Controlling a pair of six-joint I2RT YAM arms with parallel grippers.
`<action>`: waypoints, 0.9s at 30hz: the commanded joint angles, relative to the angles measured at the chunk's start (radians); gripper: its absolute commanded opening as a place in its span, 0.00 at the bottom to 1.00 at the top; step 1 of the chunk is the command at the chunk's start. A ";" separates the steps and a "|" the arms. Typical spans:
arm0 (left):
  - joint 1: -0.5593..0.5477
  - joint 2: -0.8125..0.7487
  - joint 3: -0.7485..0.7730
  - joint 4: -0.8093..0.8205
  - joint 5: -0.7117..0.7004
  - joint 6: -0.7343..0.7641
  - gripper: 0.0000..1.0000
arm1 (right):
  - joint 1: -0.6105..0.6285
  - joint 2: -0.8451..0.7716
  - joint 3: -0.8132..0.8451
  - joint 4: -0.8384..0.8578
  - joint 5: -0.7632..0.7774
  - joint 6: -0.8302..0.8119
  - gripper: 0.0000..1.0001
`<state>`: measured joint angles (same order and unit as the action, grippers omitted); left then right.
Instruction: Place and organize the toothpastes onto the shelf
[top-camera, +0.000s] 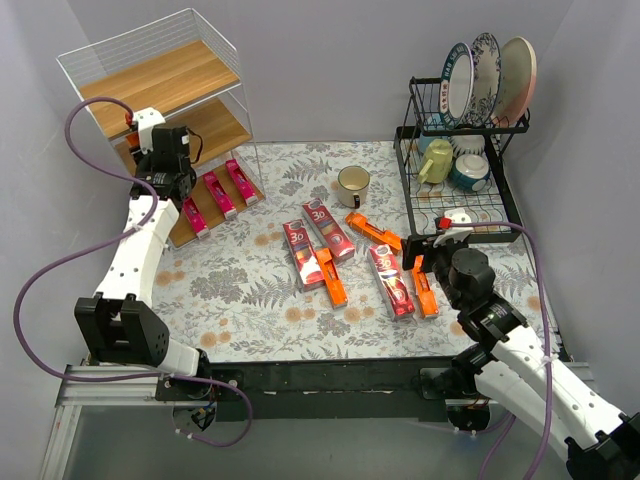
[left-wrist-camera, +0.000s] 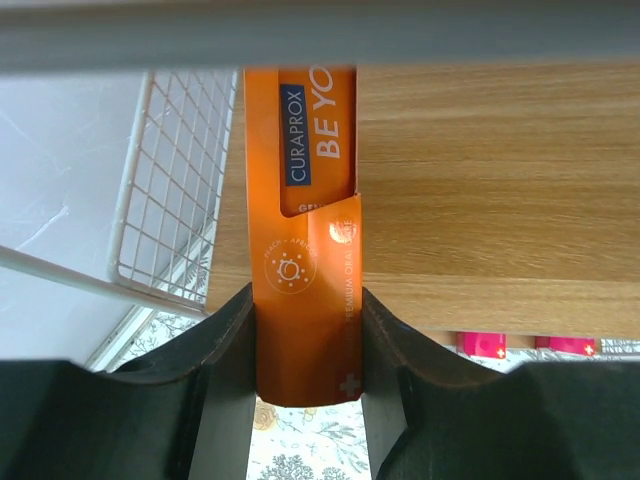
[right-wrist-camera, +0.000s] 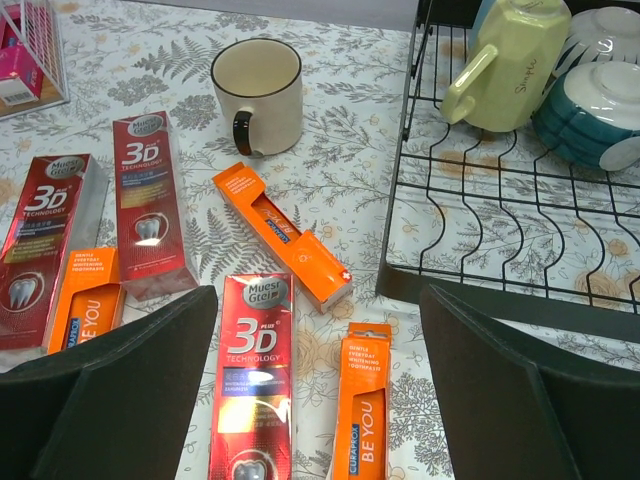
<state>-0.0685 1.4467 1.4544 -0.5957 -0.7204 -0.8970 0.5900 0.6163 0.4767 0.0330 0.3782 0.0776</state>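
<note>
Findings, shelf (top-camera: 160, 75): your left gripper (left-wrist-camera: 305, 330) was hemmed in. A white frame wire (left-wrist-camera: 320, 30) crossed just above it, and the wire mesh side wall (left-wrist-camera: 175, 180) stood close on the left of the Curaprox carton (left-wrist-camera: 300, 200) it clamped. Right of that carton, the wooden board (left-wrist-camera: 480, 180) lay bare. Three pink cartons (top-camera: 218, 193) lay side by side on the bottom board.

Findings, table: your right gripper (right-wrist-camera: 315, 310), jaws wide, hung over a dark red carton (right-wrist-camera: 255, 380) and an orange carton (right-wrist-camera: 365, 410). The black dish rack (right-wrist-camera: 500, 290) walled off its right side. The mug (right-wrist-camera: 257, 95) stood ahead, apart from the cartons.
</note>
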 joint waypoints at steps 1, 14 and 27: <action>0.025 -0.052 -0.035 0.042 -0.048 0.019 0.37 | -0.001 0.010 -0.004 0.058 -0.012 -0.009 0.90; 0.035 -0.103 -0.080 0.063 -0.030 0.000 0.55 | 0.001 0.019 -0.007 0.054 -0.019 -0.009 0.90; 0.035 -0.207 -0.057 0.028 0.073 -0.026 0.75 | -0.001 0.004 -0.010 0.061 -0.033 -0.004 0.90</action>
<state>-0.0410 1.3209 1.3716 -0.5419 -0.6895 -0.9058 0.5900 0.6365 0.4747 0.0334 0.3550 0.0769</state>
